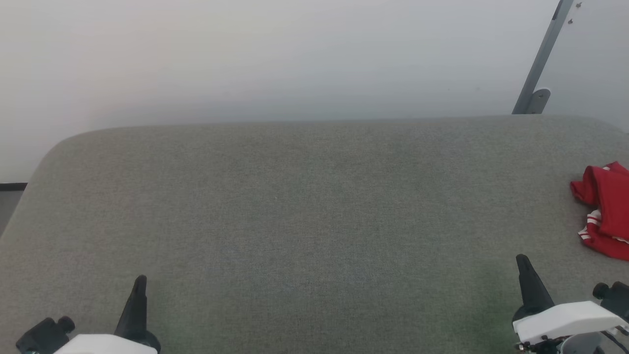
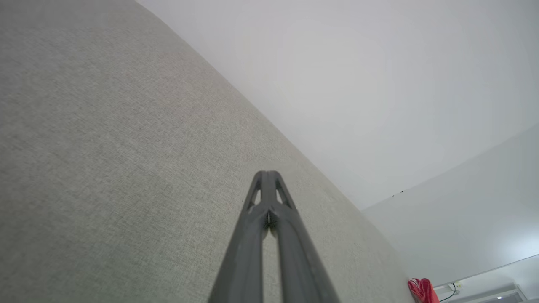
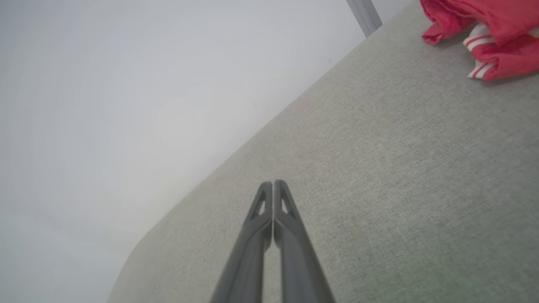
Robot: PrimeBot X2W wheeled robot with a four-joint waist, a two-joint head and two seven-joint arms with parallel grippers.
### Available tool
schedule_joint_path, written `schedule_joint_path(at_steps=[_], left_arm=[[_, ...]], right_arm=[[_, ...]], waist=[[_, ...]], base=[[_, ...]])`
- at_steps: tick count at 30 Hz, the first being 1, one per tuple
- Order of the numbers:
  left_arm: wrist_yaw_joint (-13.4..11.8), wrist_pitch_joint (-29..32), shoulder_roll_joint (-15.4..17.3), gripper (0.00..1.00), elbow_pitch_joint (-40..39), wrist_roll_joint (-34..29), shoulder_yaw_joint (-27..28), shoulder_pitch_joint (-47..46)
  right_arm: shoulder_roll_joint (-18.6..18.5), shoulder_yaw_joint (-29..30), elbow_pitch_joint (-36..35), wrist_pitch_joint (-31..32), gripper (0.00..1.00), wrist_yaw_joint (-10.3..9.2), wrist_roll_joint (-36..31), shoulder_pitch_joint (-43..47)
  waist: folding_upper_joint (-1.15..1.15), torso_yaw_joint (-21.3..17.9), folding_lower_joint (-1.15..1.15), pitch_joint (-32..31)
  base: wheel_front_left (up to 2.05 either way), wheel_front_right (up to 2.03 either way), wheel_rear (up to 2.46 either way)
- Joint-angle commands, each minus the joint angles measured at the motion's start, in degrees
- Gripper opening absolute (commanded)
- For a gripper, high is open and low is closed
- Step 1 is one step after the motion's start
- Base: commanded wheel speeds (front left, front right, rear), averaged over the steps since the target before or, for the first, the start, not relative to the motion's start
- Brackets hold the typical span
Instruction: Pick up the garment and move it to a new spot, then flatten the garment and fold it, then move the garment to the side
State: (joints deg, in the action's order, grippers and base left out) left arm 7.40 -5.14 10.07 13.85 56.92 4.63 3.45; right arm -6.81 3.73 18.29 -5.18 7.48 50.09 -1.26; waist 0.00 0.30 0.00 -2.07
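Note:
The garment [image 1: 605,209] lies crumpled in a red heap with red-and-white striped trim at the far right edge of the grey fabric table [image 1: 304,206]. Its print is hidden in the folds. In the right wrist view the garment [image 3: 497,25] sits at the upper right, well beyond the fingers. The left wrist view catches the garment [image 2: 422,290] as a small red patch at the far end. My right gripper [image 1: 522,259] hovers shut and empty at the lower right, short of the heap. My left gripper [image 1: 141,279] is shut and empty at the lower left. Their tips meet in both wrist views: left gripper [image 2: 266,172], right gripper [image 3: 273,182].
A pale wall rises behind the table's rounded far edge. A grey metal post [image 1: 540,59] leans at the back right corner. Bare grey cloth stretches across the table between the two grippers.

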Motion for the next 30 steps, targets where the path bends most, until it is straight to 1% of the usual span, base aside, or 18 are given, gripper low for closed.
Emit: schedule_joint_path(at_steps=[1, 30], left_arm=[[0.1, 0.5, 0.0, 0.00, -0.6, 1.6, 0.5, -1.6], [0.1, 5.4, -3.1, 0.00, -0.3, 16.3, 1.2, -5.4]], right_arm=[[0.0, 0.2, -1.1, 0.6, 0.00, 0.01, 1.9, -1.4], [1.8, 1.4, -2.6, 5.5, 0.00, 0.02, 19.4, -3.2]], waist=[[0.00, 0.0, 0.00, 0.0], [0.00, -0.1, 0.00, 0.8]], base=[[0.00, 0.00, 0.00], [0.00, 0.00, 0.00]])
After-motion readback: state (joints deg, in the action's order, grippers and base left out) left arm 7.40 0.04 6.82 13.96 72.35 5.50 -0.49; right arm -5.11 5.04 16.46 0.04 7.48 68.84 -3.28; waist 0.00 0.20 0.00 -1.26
